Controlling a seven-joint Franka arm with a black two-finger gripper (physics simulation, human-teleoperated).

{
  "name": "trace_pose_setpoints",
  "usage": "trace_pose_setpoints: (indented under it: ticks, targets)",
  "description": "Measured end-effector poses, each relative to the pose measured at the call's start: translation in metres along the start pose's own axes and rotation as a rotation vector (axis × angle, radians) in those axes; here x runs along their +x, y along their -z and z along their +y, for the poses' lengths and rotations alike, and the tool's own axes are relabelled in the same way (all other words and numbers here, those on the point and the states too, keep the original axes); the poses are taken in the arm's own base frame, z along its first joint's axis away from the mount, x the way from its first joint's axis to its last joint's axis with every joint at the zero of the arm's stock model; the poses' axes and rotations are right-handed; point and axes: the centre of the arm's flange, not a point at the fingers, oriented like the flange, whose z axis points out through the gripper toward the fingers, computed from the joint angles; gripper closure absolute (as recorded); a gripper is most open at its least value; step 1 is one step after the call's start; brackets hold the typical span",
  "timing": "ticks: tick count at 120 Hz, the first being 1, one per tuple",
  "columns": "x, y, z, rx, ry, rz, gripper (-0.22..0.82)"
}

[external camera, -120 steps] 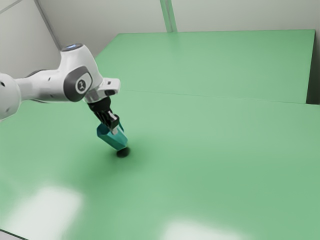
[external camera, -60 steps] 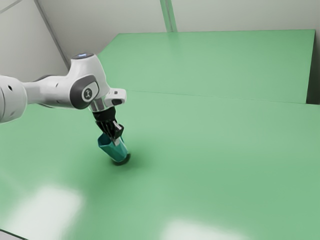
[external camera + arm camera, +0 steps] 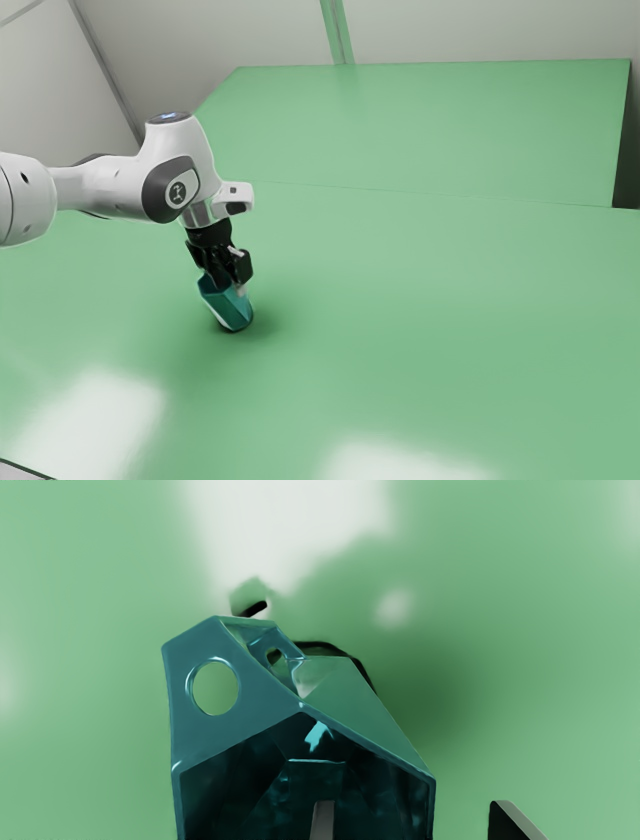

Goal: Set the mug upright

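And here's my gripper (image 3: 411,805), spread wide: one finger (image 3: 323,822) reaches down inside the teal mug (image 3: 228,305), the other (image 3: 501,825) hangs outside, and the wall (image 3: 431,805) runs between them. There's room on both sides of that wall, so I have hold of nothing. Straddling the rim makes sense to me: pinched there, a mug can be swung up by its side, and opened there, it can be left to stand. It sits at lower left of centre in the exterior frame, right under my hand, mouth up. It looks upright or very near it, leaning in that frame much as the room's corner does, so I'd check for a wobble before lifting straight out; a sideways tug could catch the wall and tip it. Now the pierced handle (image 3: 200,735), jutting out away from my fingers, clear of the grip. Beyond it, the black base (image 3: 322,644) peeks out, mostly covered by the body, so I can't tell whether it's flat on the green table (image 3: 400,350). My fingers run out of the wrist view, the mug's near side with them, and the inside is dark. Farthest off, upper left in the exterior frame, pale wall (image 3: 200,40).
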Motion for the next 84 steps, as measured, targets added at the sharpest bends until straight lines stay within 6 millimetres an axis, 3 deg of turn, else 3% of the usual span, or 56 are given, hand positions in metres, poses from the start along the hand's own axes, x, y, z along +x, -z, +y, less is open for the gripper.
trace_pose_setpoints:
  ticks: [16,35,44,57,84]
  targets:
    - [0.000,0.011,0.010,0.019,-0.005,0.019,0.17]
    - [-0.008,0.058,0.026,0.082,-0.007,0.080,0.08]
    - [-0.005,0.085,0.033,0.081,-0.007,0.121,0.06]
    - [0.005,0.140,0.031,0.067,0.008,0.180,0.03]
    - [0.007,0.217,0.043,0.070,0.000,0.242,0.01]
